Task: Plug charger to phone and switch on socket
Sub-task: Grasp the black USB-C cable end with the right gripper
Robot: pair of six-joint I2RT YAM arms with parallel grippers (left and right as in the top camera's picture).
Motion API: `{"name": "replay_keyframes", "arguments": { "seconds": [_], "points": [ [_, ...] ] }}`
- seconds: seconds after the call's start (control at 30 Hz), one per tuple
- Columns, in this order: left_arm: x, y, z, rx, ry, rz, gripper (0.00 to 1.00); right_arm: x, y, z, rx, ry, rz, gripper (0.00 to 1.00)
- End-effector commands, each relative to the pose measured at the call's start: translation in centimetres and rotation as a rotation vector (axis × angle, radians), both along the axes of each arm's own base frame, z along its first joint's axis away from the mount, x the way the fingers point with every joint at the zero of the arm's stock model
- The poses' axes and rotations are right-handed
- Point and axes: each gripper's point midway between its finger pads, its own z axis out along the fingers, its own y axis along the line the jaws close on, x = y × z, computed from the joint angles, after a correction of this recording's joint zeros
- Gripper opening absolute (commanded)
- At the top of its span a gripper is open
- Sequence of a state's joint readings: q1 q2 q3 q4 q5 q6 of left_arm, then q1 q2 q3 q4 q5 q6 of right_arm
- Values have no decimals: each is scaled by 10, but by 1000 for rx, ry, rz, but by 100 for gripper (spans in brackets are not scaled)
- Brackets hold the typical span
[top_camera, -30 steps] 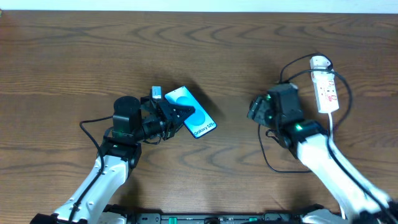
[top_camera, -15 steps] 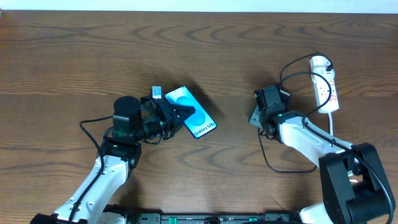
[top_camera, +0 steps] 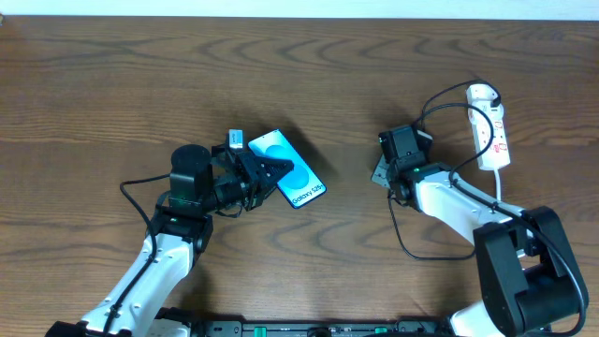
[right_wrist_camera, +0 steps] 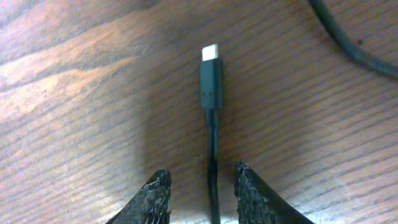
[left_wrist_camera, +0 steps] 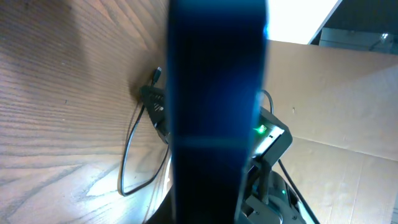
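Far left: plenty of bare table (top_camera: pixel 94 94) at 12 o'clock of the phone (top_camera: pixel 298 183), so lots of room to swing there.

Next: clamps the phone in the left gripper (top_camera: pixel 270 170), pinched tight across its middle, with the lettered end sticking out toward 4 o'clock. Probably held that way to steady it and leave the far end free for plugging. Cannot tell where the port is. In the left wrist view, shows the phone only as a dark blue upright band that blocks most else.

Middle: open wood between phone and right arm, nothing in the way.

Right: hovers the right gripper (top_camera: pixel 381 171) low at 3 o'clock of the phone, well apart from it. In the right wrist view, straddles the charger (right_wrist_camera: pixel 212 143) with fingers (right_wrist_camera: pixel 151 200) narrowly parted, not yet closed on it. Shows the plug tip (right_wrist_camera: pixel 211 76) flat on the wood, pointing to 12 o'clock, ahead of the fingers. Looks lined up to pinch just behind the tip.

Far right: leaves the socket (top_camera: pixel 489 131) untouched at 2 o'clock of the right gripper, near the table's far edge. Worth watching the slack looped at 6 o'clock, which could snag on the carry.
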State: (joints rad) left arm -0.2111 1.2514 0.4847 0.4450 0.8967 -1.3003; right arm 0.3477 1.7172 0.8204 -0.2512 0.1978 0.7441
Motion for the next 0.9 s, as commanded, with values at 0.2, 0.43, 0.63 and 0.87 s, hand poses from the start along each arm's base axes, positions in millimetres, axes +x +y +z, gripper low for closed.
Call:
{"name": "replay_keyframes", "arguments": {
  "seconds": [0.2, 0.43, 0.63, 0.87],
  "points": [
    [0, -3, 13, -12, -49, -36, 8, -14, 10, -16, -1, 62, 80, 1],
    [-7, 5, 31, -84, -120, -142, 7, -19, 58, 49, 196, -44, 380, 1],
    [14, 19, 48, -125, -189, -156, 7, -70, 84, 144, 355, -191, 670, 1],
    [30, 2, 71, -155, -296, -220, 8, -156, 109, 232, 592, -376, 1010, 1]
  ]
}}
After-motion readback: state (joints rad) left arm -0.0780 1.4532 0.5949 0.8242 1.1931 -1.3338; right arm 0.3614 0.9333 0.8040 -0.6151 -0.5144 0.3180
